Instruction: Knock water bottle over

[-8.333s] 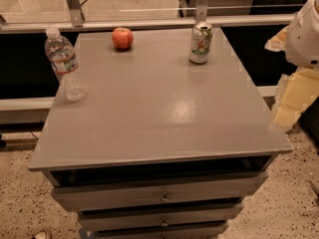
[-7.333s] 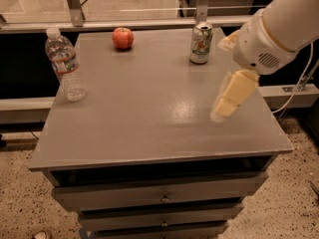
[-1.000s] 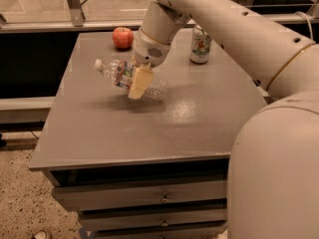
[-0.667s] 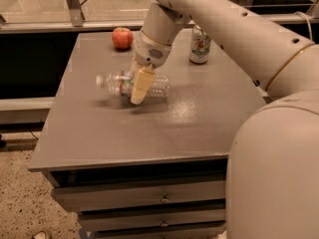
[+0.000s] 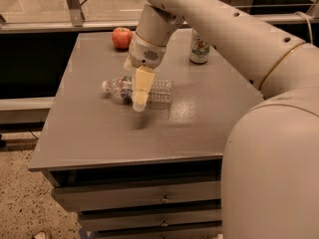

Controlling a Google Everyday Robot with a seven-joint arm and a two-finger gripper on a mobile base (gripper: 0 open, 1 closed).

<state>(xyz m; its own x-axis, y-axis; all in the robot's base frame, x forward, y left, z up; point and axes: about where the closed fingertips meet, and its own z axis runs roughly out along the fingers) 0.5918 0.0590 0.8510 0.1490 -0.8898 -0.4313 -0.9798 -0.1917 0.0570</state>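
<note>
White arm [image 5: 234, 39] entering from lower right, bulky near segment filling the foreground, upper segment stretched up and left, wrist [image 5: 149, 46] bent downward, pale yellow claw [image 5: 140, 101] hanging tip-down, left of centre in view

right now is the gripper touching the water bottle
Cannot tell. In the camera view the gripper overlaps the middle of the water bottle, which lies on the table, so neither contact nor a gap shows.

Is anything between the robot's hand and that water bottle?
No. The hand hangs right in front of the water bottle, which lies on its side on the table; the apple and drink can sit farther back.
</note>
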